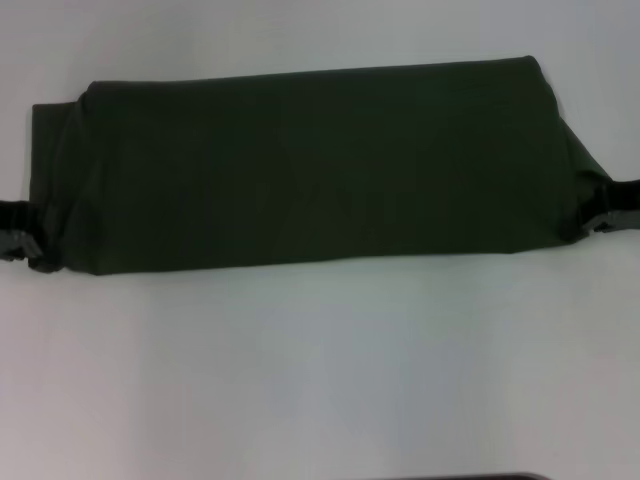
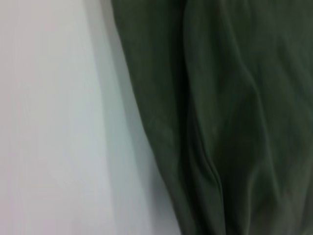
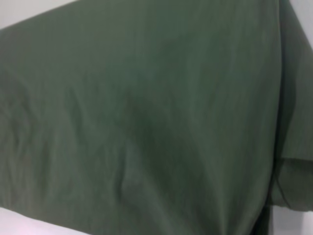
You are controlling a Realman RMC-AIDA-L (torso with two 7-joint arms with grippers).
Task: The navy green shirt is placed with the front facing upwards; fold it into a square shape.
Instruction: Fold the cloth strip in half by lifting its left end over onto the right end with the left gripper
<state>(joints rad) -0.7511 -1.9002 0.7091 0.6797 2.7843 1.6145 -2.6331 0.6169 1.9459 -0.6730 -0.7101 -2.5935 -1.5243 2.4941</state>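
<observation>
The navy green shirt [image 1: 310,165] lies folded into a long dark band across the white table [image 1: 320,380], plain cloth up and no lettering showing. My left gripper [image 1: 22,240] sits at the band's near left corner, shut on the cloth there. At the right end my right gripper [image 1: 605,208] is shut on the edge, and the cloth draws out to a point toward it. The left wrist view shows the shirt's creased edge [image 2: 225,122] beside bare table. Olive cloth [image 3: 146,122] fills the right wrist view.
White table surface [image 1: 320,30] runs behind the shirt and wide in front of it. A dark strip [image 1: 480,477] shows at the bottom edge of the head view.
</observation>
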